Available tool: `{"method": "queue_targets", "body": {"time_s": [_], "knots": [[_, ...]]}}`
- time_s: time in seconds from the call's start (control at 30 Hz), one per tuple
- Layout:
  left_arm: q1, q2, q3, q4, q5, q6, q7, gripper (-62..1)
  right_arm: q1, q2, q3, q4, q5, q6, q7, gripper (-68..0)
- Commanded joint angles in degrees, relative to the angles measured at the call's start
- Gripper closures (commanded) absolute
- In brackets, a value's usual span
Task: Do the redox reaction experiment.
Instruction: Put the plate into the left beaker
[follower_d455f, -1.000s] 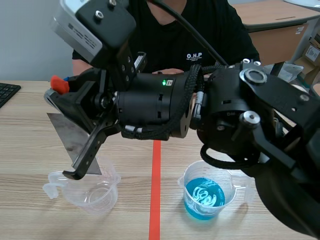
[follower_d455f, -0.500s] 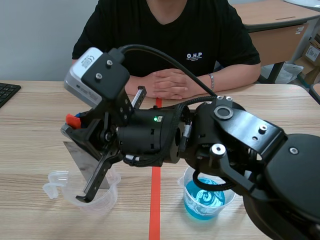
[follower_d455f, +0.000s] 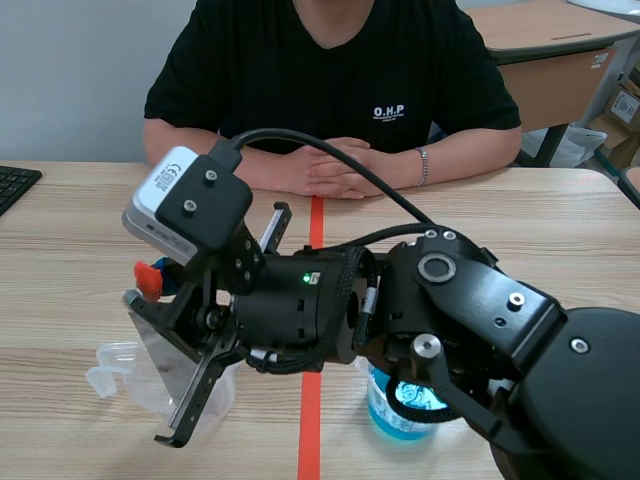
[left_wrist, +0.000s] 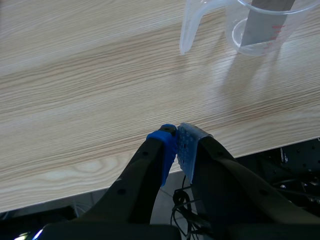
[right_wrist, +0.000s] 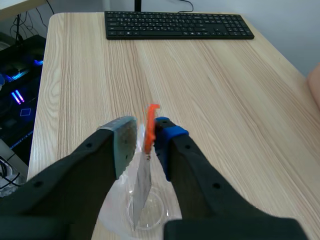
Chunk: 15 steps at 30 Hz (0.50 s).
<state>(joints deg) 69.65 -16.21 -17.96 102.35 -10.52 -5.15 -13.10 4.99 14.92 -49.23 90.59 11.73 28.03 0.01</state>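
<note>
Redox set-up seen from the scene view and both wrist views. The right claw (right_wrist: 145, 136), on the arm that enters from the right and reaches across past the middle, is opening around a thin grey metal sheet (follower_d455f: 158, 335), releasing it near its upper end, where an orange clip (right_wrist: 150, 125) stands between the fingers. The sheet hangs tilted, its lower end down inside a clear plastic measuring cup (follower_d455f: 118, 368) that stands on the wooden counter (left_wrist: 100, 75) to the left of the orange-red tape line (follower_d455f: 314, 222). A second clear cup, holding blue liquid (follower_d455f: 395, 415), stands just to the right of that line, largely hidden behind the right arm. The left claw (left_wrist: 177, 146) is clenched on nothing, its blue dotted pads pressed together, and hangs over the near edge of the counter, well apart from the cup with the sheet ahead of it. A black keyboard (right_wrist: 177, 25) lies at the counter's far left. Across the counter sits a person in a black shirt, hands (follower_d455f: 335, 168) clasped on the surface.
</note>
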Motion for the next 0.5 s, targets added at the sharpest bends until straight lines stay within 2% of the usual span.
{"method": "queue_targets", "body": {"time_s": [0.0,0.13,0.3,0.47], "knots": [[0.0,0.1,0.0,0.9,-0.4,-0.1,-0.6,-4.2,0.4,-0.3,0.0,0.5,0.2,-0.2,0.3,-16.9],[0.0,0.1,0.0,0.9,-0.4,-0.1,-0.6,-4.2,-0.1,-0.3,0.0,0.5,0.2,0.0,0.3,-28.4],[0.0,0.1,0.0,0.9,-0.4,-0.1,-0.6,-4.2,-0.5,-0.3,0.0,0.5,0.2,0.3,0.4,-37.4],[0.0,0.1,0.0,0.9,-0.4,-0.1,-0.6,-4.2,-0.5,-0.3,0.0,0.5,0.2,0.3,1.5,-50.0]]}}
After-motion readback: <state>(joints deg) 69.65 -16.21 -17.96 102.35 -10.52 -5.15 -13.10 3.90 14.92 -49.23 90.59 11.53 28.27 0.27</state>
